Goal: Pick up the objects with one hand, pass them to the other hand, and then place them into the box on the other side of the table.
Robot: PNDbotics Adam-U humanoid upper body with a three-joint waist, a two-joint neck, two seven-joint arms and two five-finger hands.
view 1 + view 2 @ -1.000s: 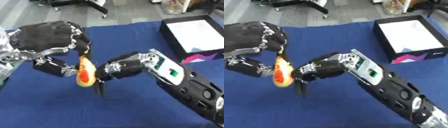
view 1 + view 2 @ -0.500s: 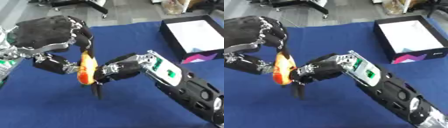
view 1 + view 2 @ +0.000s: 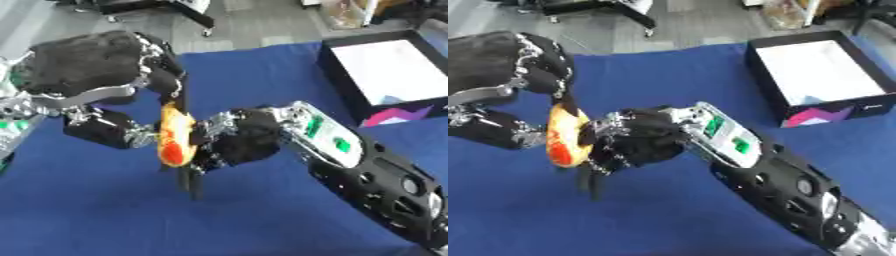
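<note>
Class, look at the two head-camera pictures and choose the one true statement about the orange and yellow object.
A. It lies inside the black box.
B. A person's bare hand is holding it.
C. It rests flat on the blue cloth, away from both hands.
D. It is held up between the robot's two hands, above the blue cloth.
D: the orange and yellow object sits upright between the left hand and the right hand, above the blue cloth, well apart from the black box.

object between left hand and right hand | box far right on table

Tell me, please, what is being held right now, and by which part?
An orange-yellow object sits between both hands: the left hand pinches its upper end, the right hand closes on its side.
</note>
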